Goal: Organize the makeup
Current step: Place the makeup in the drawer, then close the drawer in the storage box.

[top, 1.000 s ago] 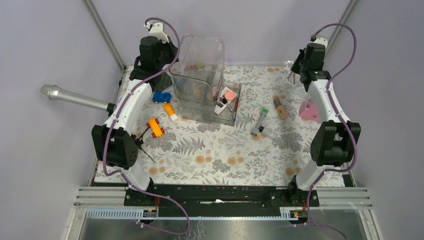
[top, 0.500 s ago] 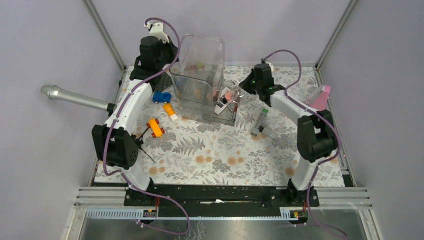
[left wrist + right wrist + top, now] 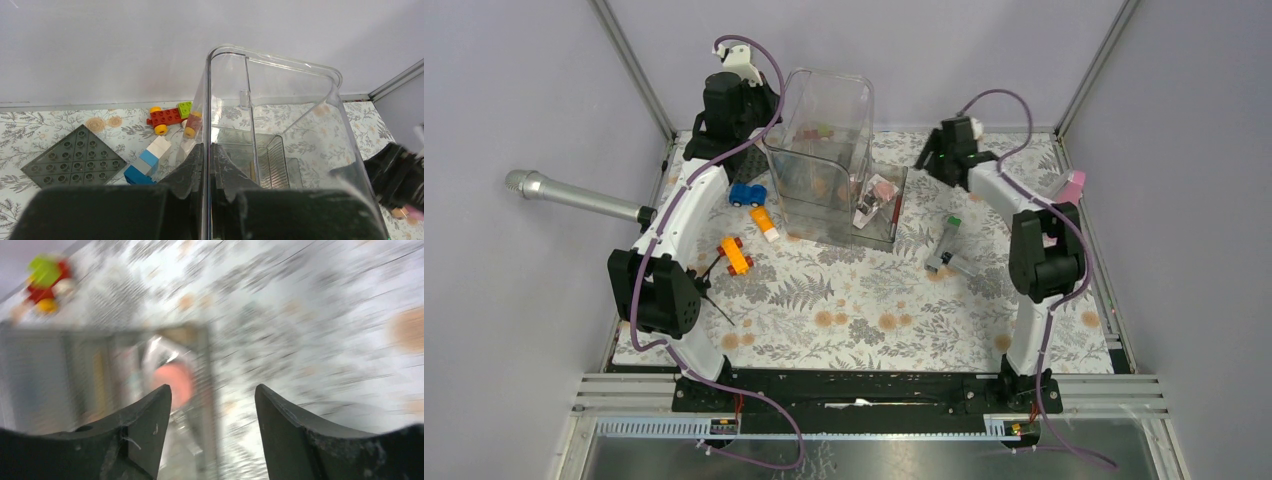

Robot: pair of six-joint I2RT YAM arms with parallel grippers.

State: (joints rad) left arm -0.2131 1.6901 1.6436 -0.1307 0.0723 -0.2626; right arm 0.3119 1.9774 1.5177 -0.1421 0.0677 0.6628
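Note:
A tall clear container (image 3: pixel 824 140) stands at the back middle of the floral table. My left gripper (image 3: pixel 207 148) is shut on its left wall (image 3: pixel 208 100). In its low front tray lie a coral-pink disc (image 3: pixel 883 189) and a white palette (image 3: pixel 865 212). The disc (image 3: pixel 176 381) shows blurred in the right wrist view. My right gripper (image 3: pixel 212 392) hangs open and empty just right of the tray (image 3: pixel 924 162). A grey tube with a green cap (image 3: pixel 946 240) lies on the table to the right. A pink item (image 3: pixel 1070 186) is partly hidden behind the right arm.
A blue toy car (image 3: pixel 746 194), an orange block (image 3: pixel 764 222) and an orange car (image 3: pixel 735 255) lie left of the container. A silver microphone (image 3: pixel 574 196) pokes in from the left. Toy bricks (image 3: pixel 170 116) sit behind the container, and a grey baseplate (image 3: pixel 75 156) lies to its left.
The right arm swung from the far right to the container tray, opened its jaws, and has now drawn back a little. The tan stick on the table's right is hidden by the right arm. The left arm held still.

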